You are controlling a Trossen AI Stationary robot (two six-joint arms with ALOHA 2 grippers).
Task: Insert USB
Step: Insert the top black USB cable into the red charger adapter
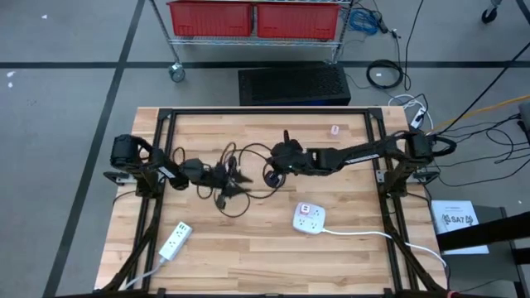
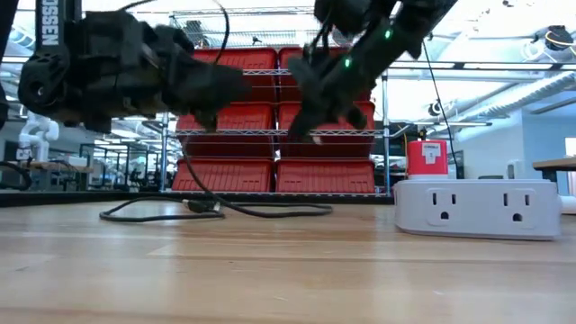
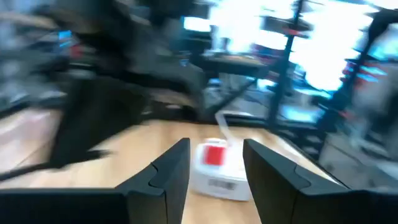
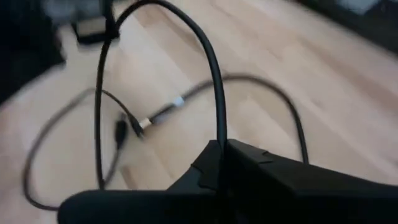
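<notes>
The right gripper (image 4: 221, 155) is pinched tight on the black cable (image 4: 214, 74), which loops up out of its fingers in the middle of the right wrist picture. It likely holds the cable this way so the plug end can be lifted and turned. The plug (image 4: 143, 124), with its shiny tip, lies loose on the wood in the left middle of that picture, not yet in anything. In the top picture the right gripper (image 1: 286, 153) sits near the middle, over the table (image 1: 248, 248). The left gripper (image 1: 228, 175) is left of middle, with its fingers (image 3: 171, 168) standing apart and holding nothing. They point at the white charger block (image 1: 308, 218), lower right of middle, probably where the plug should go.
</notes>
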